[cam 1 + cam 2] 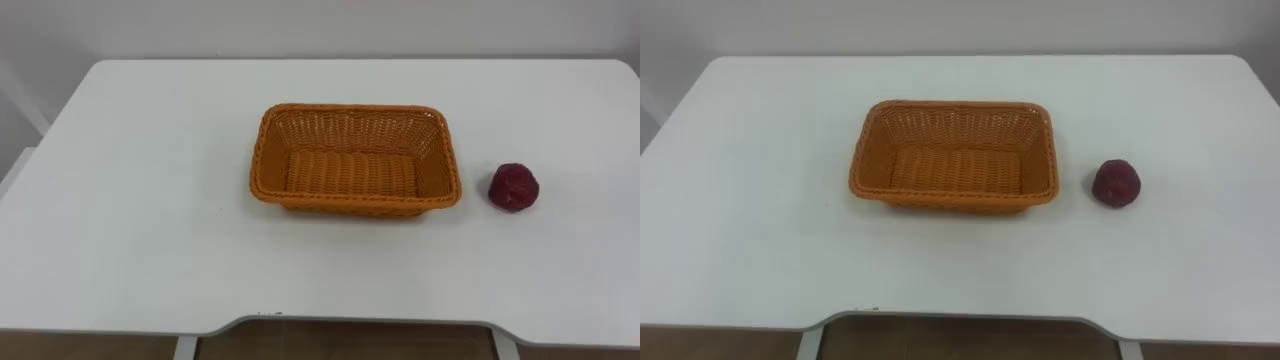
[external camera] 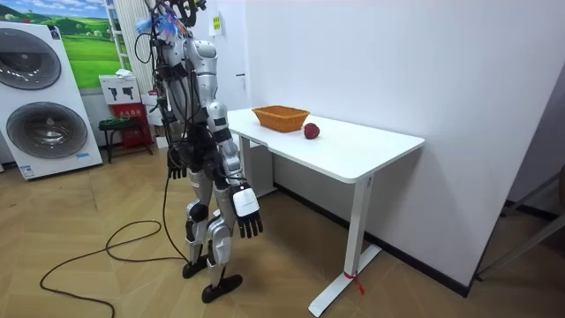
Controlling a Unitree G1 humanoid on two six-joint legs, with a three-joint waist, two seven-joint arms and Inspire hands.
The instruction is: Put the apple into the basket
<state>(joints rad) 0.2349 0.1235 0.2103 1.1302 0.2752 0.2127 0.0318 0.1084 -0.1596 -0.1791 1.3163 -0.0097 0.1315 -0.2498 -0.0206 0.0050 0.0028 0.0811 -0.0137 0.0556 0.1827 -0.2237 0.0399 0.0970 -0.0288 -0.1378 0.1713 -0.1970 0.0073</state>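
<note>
While apple [image 1: 514, 187] lies right of basket [image 1: 352, 206], left robot hand [image 2: 177, 165] and right robot hand [image 2: 248, 215] hang loose.

Orange rect. wicker basket [image 1: 355, 108], tight woven pattern throughout. Right of it, dark red round apple [image 1: 514, 187], purplish tinge. Flat tabletop [image 1: 150, 200] plain white, near to far.

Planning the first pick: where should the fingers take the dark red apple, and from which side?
Grip the apple across its round middle, from above or from its right, where the table is bare. The basket stands on its left, not touching, leaving less room there. The right hand, hanging open at the robot's side, is likely nearer.
</note>
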